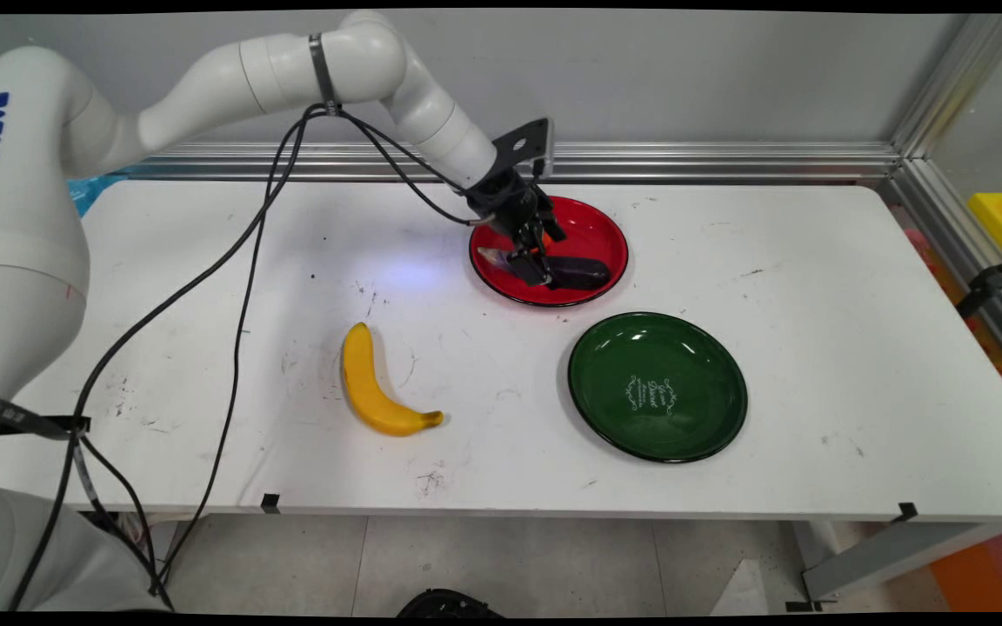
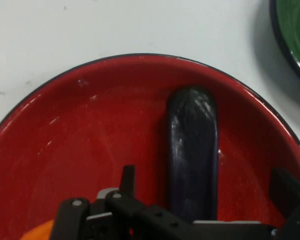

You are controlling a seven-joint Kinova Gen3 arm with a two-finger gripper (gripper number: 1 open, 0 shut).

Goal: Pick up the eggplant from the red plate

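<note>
1. Table (image 1: pixel 814 261) — white, scuffed with dark marks; no writing on it.
2. Green plate (image 1: pixel 657 387) — near the front, right of centre, just beside the red plate but apart from it. White ornate lettering at its middle, too small to read. In the hand view only an arc of its rim shows at the top right corner (image 2: pixel 290 45).
3. Red plate (image 1: pixel 592 235) — toward the back of the table, black rim. The gripper covers its left part in the main view; the hand view (image 2: pixel 90 150) cuts off its lower part.
4. Banana (image 1: pixel 375 382) — lies flat left of centre, well apart from both plates. Long axis runs front to back, curving right at its front end, where the dark tip points right.
5. Eggplant (image 1: pixel 579 272) — dark purple, lying in the red plate's front part. Long axis runs left to right; rounded end points right. Its middle is hidden by the gripper. In the hand view (image 2: pixel 192 155) it runs between the fingers.
6. Gripper (image 1: pixel 534 252) — down in the red plate over the eggplant; jaws spread, one finger (image 2: pixel 127 180) either side, not pinching.
7. Something orange (image 2: pixel 40 232) shows beside the linkage — cannot tell what.
</note>
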